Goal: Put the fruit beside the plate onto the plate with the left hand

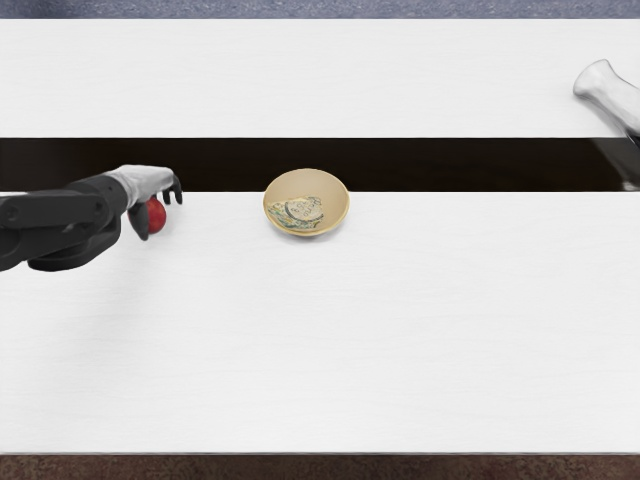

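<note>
- At the left of the frame, the left hand [152,203] is seen curled around the red fruit [156,216], with the thumb on the near side and the fingers over the top. The grip appears still open around it.
- Whether the fruit is lifted clear of the white worktop [330,340] cannot be told. It is kept well to the left of the plate [343,205] at centre frame.
- The right arm [603,85] is shown idle at the upper right edge.
- A slip is judged possible: the round fruit could roll from a shallow grip, and a low carry could knock the plate's rim.
</note>
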`<state>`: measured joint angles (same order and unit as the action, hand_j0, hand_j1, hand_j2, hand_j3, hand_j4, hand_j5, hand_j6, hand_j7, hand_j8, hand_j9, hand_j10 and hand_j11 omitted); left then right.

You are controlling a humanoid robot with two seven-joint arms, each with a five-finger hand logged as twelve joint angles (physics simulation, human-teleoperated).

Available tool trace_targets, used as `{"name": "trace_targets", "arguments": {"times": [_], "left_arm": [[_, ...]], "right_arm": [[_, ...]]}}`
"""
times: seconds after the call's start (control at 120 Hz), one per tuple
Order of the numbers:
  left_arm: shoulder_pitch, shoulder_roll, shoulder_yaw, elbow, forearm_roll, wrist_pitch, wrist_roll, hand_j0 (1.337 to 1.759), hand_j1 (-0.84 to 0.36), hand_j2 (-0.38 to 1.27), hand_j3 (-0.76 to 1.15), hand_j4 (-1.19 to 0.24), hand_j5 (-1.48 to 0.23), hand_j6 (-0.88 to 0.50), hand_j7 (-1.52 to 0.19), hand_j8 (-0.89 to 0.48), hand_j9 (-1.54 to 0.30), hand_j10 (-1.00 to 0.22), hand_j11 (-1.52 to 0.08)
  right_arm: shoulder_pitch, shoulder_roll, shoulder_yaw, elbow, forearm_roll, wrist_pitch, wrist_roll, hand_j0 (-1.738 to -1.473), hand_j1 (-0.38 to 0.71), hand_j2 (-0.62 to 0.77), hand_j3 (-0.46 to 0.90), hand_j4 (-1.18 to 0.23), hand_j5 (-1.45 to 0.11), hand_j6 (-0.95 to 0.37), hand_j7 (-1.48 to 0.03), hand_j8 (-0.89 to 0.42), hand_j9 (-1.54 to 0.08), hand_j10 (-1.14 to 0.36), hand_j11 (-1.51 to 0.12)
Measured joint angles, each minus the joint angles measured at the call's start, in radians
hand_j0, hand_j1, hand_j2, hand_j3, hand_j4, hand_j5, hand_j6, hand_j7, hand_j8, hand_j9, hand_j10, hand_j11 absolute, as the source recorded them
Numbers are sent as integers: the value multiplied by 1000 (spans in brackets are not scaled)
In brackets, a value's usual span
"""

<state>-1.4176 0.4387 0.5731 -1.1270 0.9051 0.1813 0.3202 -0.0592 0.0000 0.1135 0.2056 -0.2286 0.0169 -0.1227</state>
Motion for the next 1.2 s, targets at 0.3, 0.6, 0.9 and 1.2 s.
{"name": "trace_targets", "arguments": {"times": [0.3, 0.6, 0.9, 1.2], "left_arm": [[13, -6, 4, 10, 1, 36, -10, 1655, -298, 304, 0, -617, -802, -512, -808, -429, -816, -562, -815], [14, -5, 13, 19, -27, 37, -11, 1642, -357, 309, 0, -799, -1071, -351, -1097, -242, -1110, -415, -1126], [-2, -2, 35, 15, -42, 30, -10, 1637, -349, 349, 0, -846, -1139, -360, -1161, -228, -1176, -433, -1212], [-189, -35, 101, -49, -46, 14, -9, 1637, -381, 382, 0, -794, -1290, -312, -1218, -206, -1202, -410, -1219]], "right_arm": [[0, 0, 0, 0, 0, 0, 0, -1658, -310, -7, 0, -33, -43, -33, -43, -33, -43, -33, -43], [0, 0, 0, 0, 0, 0, 0, -1658, -310, -7, 0, -33, -43, -33, -43, -33, -43, -33, -43], [0, 0, 0, 0, 0, 0, 0, -1658, -310, -7, 0, -33, -43, -33, -43, -33, -43, -33, -43], [0, 0, 0, 0, 0, 0, 0, -1658, -310, -6, 0, -33, -43, -33, -43, -33, -43, -33, -43]]}}
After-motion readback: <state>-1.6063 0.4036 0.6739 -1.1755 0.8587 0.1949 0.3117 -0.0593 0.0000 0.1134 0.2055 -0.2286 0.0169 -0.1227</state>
